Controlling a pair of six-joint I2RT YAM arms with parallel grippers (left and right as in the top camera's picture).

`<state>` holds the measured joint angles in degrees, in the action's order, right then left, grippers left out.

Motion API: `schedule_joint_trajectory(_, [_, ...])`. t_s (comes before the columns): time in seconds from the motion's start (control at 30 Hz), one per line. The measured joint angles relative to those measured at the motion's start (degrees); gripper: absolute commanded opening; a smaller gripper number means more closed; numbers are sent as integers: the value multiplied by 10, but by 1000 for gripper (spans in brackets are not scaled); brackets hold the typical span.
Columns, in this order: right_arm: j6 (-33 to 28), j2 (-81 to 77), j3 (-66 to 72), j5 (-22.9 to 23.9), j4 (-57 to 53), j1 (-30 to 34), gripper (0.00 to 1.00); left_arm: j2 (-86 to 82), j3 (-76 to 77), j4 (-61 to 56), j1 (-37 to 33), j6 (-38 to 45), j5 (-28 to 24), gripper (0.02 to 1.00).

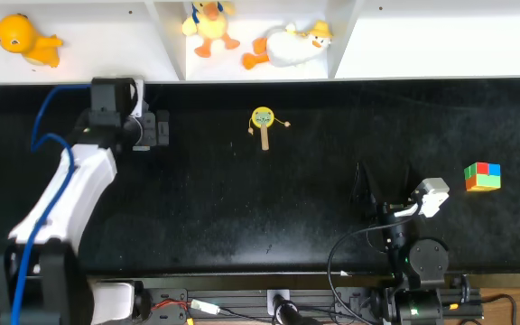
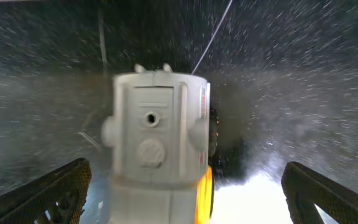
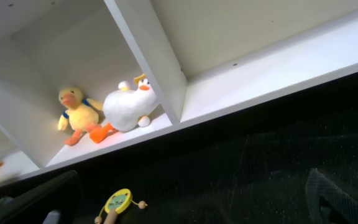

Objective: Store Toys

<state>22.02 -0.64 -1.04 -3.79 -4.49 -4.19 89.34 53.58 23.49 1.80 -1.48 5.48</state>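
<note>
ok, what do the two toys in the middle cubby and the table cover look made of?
The yellow duck and white duck: plush fabric, going by the soft rounded shapes and matte, fuzzy surface. The table cover: probably a smooth black plastic-like sheet; it is glossy and flecked with pale lint.

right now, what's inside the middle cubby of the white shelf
Two plush toys: a yellow duck sitting upright and, beside it, a white bird lying down. Whatever is behind them is covered.
</note>
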Motion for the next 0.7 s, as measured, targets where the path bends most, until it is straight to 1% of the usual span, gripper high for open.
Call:
schedule_joint_trajectory(0.17, [0, 0, 0, 0, 0, 0, 996, 17, -4, -6, -7, -14, 0, 939])
schedule_joint_trajectory(0.27, [0, 0, 0, 0, 0, 0, 993, 17, -4, -9, -26, -17, -1, 873])
schedule_joint_trajectory(0.4, [0, 0, 0, 0, 0, 0, 993, 19, -4, -31, -53, -18, -13, 866])
schedule_joint_trajectory(0.6, [0, 0, 0, 0, 0, 0, 996, 47, -4, -75, -59, -13, -52, 864])
schedule_joint_trajectory(0.7, [0, 0, 0, 0, 0, 0, 996, 54, -4, -77, -59, -13, -63, 809])
